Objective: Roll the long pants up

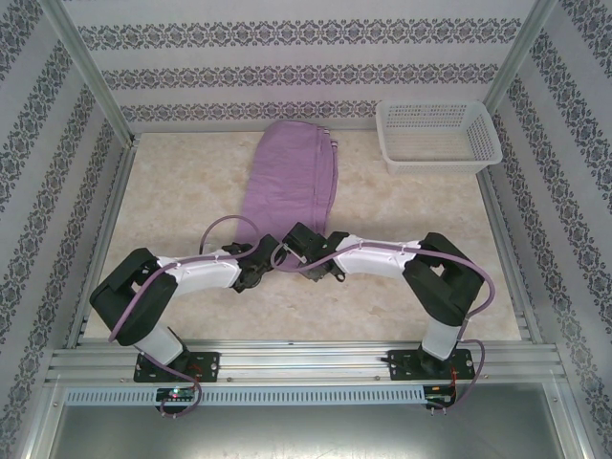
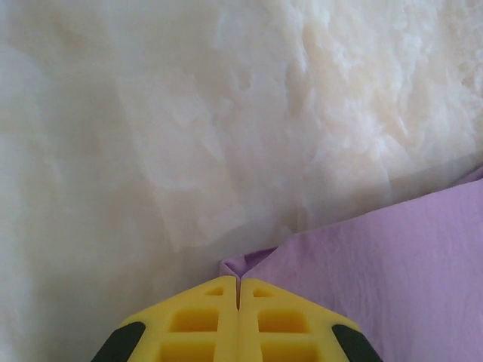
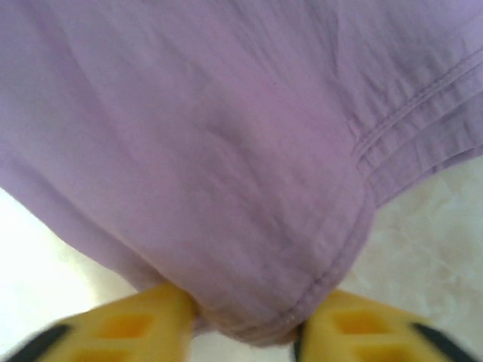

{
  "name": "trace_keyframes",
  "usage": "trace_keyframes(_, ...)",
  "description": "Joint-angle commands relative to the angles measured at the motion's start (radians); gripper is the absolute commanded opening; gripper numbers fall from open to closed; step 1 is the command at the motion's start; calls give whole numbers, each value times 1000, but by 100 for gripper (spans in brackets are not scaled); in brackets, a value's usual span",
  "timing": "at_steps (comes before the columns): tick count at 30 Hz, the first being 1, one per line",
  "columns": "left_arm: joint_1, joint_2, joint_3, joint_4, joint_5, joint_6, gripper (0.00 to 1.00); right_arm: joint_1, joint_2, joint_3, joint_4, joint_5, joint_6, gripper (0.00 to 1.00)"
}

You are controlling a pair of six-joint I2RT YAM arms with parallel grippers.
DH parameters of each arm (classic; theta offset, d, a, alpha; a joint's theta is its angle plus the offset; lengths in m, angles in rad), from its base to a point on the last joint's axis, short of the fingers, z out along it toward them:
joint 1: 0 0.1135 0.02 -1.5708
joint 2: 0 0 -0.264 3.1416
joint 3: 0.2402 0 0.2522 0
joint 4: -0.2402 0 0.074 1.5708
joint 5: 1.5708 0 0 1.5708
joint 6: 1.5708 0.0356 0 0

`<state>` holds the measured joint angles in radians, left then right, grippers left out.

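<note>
The long pants (image 1: 290,177) lie flat on the table (image 1: 182,201), to the left of the white mesh basket (image 1: 436,161) and well apart from it. Their far end is at approx. the same depth as the basket. From there the long axis runs nearly straight toward the arm bases, down to the two pincers. So the cloth extends lengthwise away from both pincers. This is the direction a roll must travel: from the near end up toward the basket's level.

Left gripper (image 2: 238,286): fingers pressed together, no gap btw. them. A corner of the pants sits right at the tips and looks nipped there. The contact itself is hidden, so this is only my reading. This pincer is at the near-end corner farther from the basket.

Right gripper (image 3: 249,305): fingers stand apart w/ the stitched hem bunched btw. them, cloth touching both. I read it as a hold on the hem; how firm, I cannot tell. This one is at the corner on the basket's side.

Both arms are about equally near to the near end, one per corner. The next move, in my opinion, needs both to go together along the long axis. Otherwise the roll becomes oblique.
</note>
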<state>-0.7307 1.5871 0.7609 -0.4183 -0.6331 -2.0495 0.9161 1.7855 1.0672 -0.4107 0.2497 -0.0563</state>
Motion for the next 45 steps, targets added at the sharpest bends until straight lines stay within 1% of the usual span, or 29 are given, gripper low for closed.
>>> trace_keyframes(1, -7, -2, 116, 0, -22, -15, 0, 73, 50, 26, -6, -88, 36, 5)
trace_keyframes(2, -7, -8, 123, -12, -27, -11, 0, 72, 43, 32, -20, -94, 44, 0)
trace_keyframes(5, -6, -46, 139, -44, -53, 11, 0, 69, -14, 36, -61, -119, 53, 0)
trace_keyframes(9, 12, -89, 188, -101, -72, 75, 0, 51, -127, 42, -138, -168, 67, 0)
trace_keyframes(12, 23, -98, 232, -99, -80, 159, 2, 9, -200, 56, -178, -219, 84, 0)
trace_keyframes(14, 32, -83, 278, -128, -81, 192, 4, -28, -221, 81, -207, -263, 91, 0)
trace_keyframes(17, 56, -49, 342, -149, -71, 242, 7, -73, -221, 138, -255, -316, 87, 0)
trace_keyframes(19, 74, -26, 380, -150, -62, 273, 7, -94, -206, 172, -279, -327, 76, 0)
trace_keyframes(22, 100, 4, 430, -157, -52, 312, 7, -143, -168, 214, -305, -336, 64, 0)
trace_keyframes(25, 134, 26, 459, -168, -25, 344, 7, -213, -112, 256, -337, -380, 62, 0)
trace_keyframes(26, 141, 29, 462, -168, -19, 352, 7, -231, -95, 266, -349, -382, 64, 4)
trace_keyframes(27, 149, 33, 463, -165, -17, 361, 7, -250, -76, 272, -354, -378, 64, 22)
trace_keyframes(28, 157, 37, 464, -162, -10, 369, 7, -267, -61, 281, -369, -368, 59, 53)
trace_keyframes(29, 162, 41, 465, -162, -5, 376, 7, -278, -53, 291, -382, -342, 58, 65)
trace_keyframes(30, 170, 46, 465, -159, 1, 385, 7, -288, -54, 295, -389, -319, 56, 74)
trace_keyframes(33, 180, 64, 468, -151, 17, 401, 7, -284, -102, 287, -377, -341, 56, 79)
trace_keyframes(34, 182, 72, 471, -149, 22, 403, 7, -269, -129, 281, -367, -346, 59, 80)
trace_keyframes(38, 189, 114, 477, -112, 55, 416, 8, -182, -208, 246, -318, -290, 67, 81)
trace_keyframes(41, 191, 162, 506, -108, 79, 422, 8, -128, -214, 214, -269, -261, 55, 82)
trace_keyframes(43, 190, 194, 525, -109, 94, 428, 8, -120, -192, 202, -244, -250, 46, 83)
trace_keyframes(45, 192, 217, 537, -109, 100, 428, 8, -118, -166, 198, -221, -268, 40, 82)
